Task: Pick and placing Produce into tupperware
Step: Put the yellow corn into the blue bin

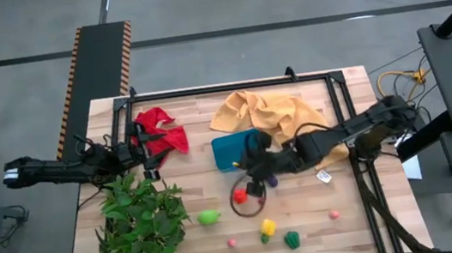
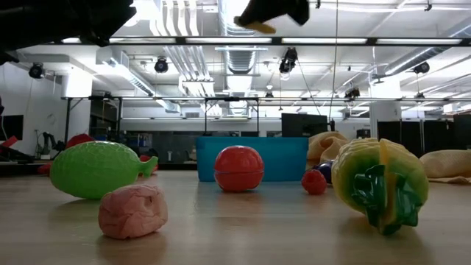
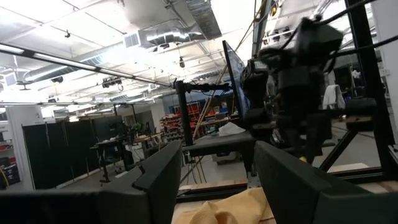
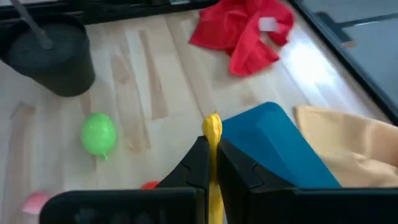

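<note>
The teal tupperware [image 1: 231, 151] sits mid-table, with nothing showing in it in the right wrist view [image 4: 273, 146]. My right gripper [image 1: 255, 161] hovers at its right near corner, shut on a thin yellow piece [image 4: 213, 127]. Loose produce lies nearer on the table: a light green one [image 1: 209, 217], a red one [image 1: 240, 196], a yellow one [image 1: 268, 227], a dark green one [image 1: 292, 239], a purple one [image 1: 272, 181] and two pink ones [image 1: 334, 214]. My left gripper [image 3: 211, 180] is open by the red cloth [image 1: 162, 130] at the left edge. My right gripper pinches the yellow piece [image 4: 213, 127] between its two fingers [image 4: 198, 163]. The piece's end sticks out past the fingertips. It is lifted clear of the table, as the low view shows at its top [image 2: 254, 24]. The fingers slant down toward the table's left.
A mustard-yellow cloth [image 1: 267, 111] lies crumpled behind and right of the tupperware. A big leafy plant [image 1: 138, 219] fills the near left corner. A black frame [image 1: 230, 87] edges the far and side borders. Bare wood shows between the plant and the loose produce.
</note>
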